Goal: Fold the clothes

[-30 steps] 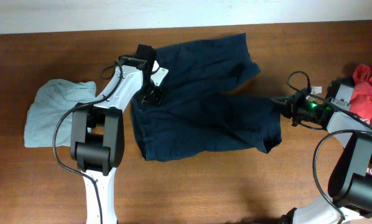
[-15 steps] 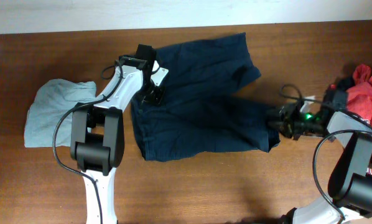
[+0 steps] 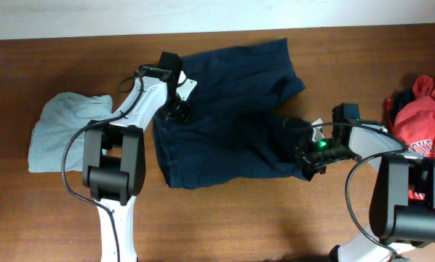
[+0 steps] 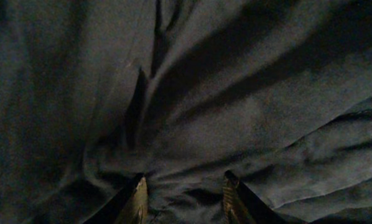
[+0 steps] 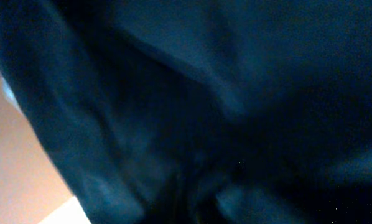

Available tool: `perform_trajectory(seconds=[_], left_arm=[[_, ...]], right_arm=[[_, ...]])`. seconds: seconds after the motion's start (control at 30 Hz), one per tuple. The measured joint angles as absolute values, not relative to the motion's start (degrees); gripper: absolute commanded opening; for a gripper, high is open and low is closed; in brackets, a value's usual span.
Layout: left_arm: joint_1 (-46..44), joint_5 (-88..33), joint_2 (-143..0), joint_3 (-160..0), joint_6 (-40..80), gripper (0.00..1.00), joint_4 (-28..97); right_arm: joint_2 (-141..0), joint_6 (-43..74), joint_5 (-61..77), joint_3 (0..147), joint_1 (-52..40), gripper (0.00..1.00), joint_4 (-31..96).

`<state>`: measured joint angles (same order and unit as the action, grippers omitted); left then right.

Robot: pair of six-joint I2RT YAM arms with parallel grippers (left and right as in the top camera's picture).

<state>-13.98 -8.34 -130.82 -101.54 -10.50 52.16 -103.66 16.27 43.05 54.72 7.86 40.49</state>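
The clothes I work on are dark navy shorts, spread flat in the middle of the table. My left gripper rests on their waistband side. In the left wrist view its fingertips stand apart and press on wrinkled navy cloth; it is open. My right gripper is shut on the hem of the shorts' right leg, which is drawn in toward the middle. The right wrist view is filled with blurred navy fabric, and the fingers cannot be made out there.
A pale grey-green garment lies crumpled at the left, beside the left arm. A red garment with white lettering is heaped at the right edge. The brown wooden table shows in front, and a white wall strip runs along the back.
My right gripper has moved left with the leg's hem, opened briefly and shut, dragging the hem inward. The left arm has not moved.
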Motion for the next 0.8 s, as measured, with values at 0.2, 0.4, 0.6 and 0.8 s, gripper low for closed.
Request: perform_trajectory(seconds=[0.2, 0.4, 0.6, 0.8], left_arm=[[-14.0, -8.3, -130.8, -101.5, -10.5, 0.4, 52.1], [-14.0, -8.3, -130.8, -101.5, -10.5, 0.4, 52.1], [-14.0, -8.3, -130.8, -101.5, -10.5, 0.4, 52.0], [-14.0, -8.3, -130.8, -101.5, -10.5, 0.4, 52.0]], right_arm=[[-103.4, 15.3, 43.8, 54.8, 7.8, 0.04, 25.5], [-102.8, 10.0, 50.0, 54.8, 4.7, 0.04, 23.9], [-101.8, 7.7, 54.3, 54.7, 3.8, 0.05, 14.0], [-99.0, 10.5, 52.3, 57.1, 4.7, 0.09, 12.3]])
